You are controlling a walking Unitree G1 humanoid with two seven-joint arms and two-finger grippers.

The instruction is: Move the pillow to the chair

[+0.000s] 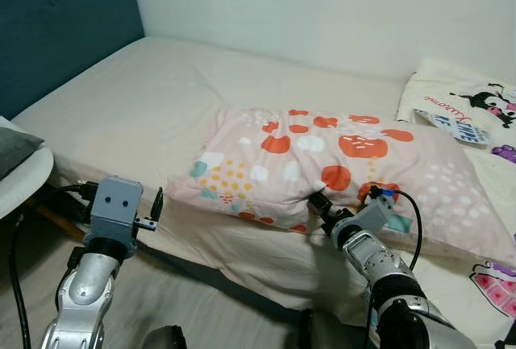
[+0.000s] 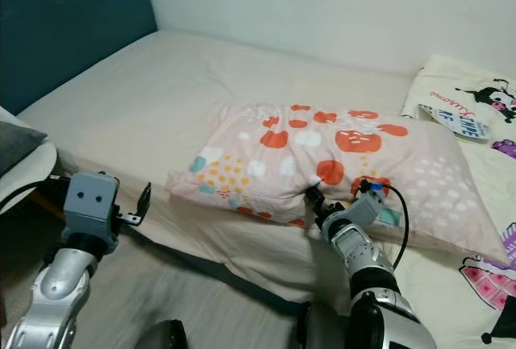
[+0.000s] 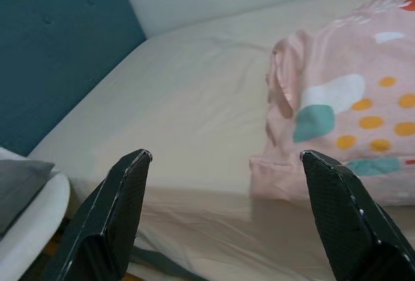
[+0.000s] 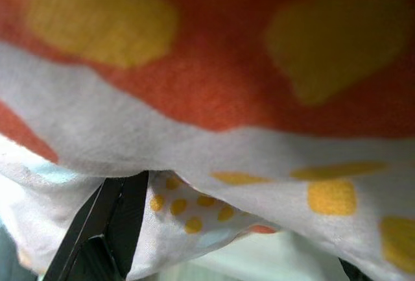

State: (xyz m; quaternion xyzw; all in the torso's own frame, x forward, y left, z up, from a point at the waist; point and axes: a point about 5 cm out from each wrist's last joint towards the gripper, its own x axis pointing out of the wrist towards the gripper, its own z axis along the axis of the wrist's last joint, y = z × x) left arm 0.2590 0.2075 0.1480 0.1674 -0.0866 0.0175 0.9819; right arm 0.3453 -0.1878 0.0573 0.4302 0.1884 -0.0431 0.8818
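Head view, bedside, seen from above. Right gripper (image 1: pixel 317 198) at about 5 o'clock of the scene, pushed into the near edge of the pillow (image 1: pixel 339 168); fingers buried in the fabric, one black finger (image 4: pixel 110 226) visible under a fold in the right wrist view, cloth bunched between the fingers, still wide open around the pillow edge. Silver right forearm running back toward 5 o'clock, with a black cable looped over the wrist. Pillow pink, printed with red, white, teal and yellow shapes, lying flat across the middle of the bed (image 1: pixel 153 99), long axis from 9 to 3 o'clock.

Left gripper (image 1: pixel 156 204) at about 8 o'clock, held off the near edge of the mattress, just short of the pillow's left corner and not touching it; fingers (image 3: pixel 123 196) spread wide with nothing between them, pillow corner and cream sheet beyond the gap in the left wrist view.

Teal headboard (image 1: pixel 56 27) at 10 o'clock. White wall (image 1: pixel 322 2) at 12 o'clock. Cartoon-printed blanket (image 1: pixel 476 115) at 2 to 3 o'clock, touching the pillow's right end. White chair (image 1: pixel 20 176) with a grey cushion (image 1: pixel 12 149) at 9 o'clock, just beside the bed.
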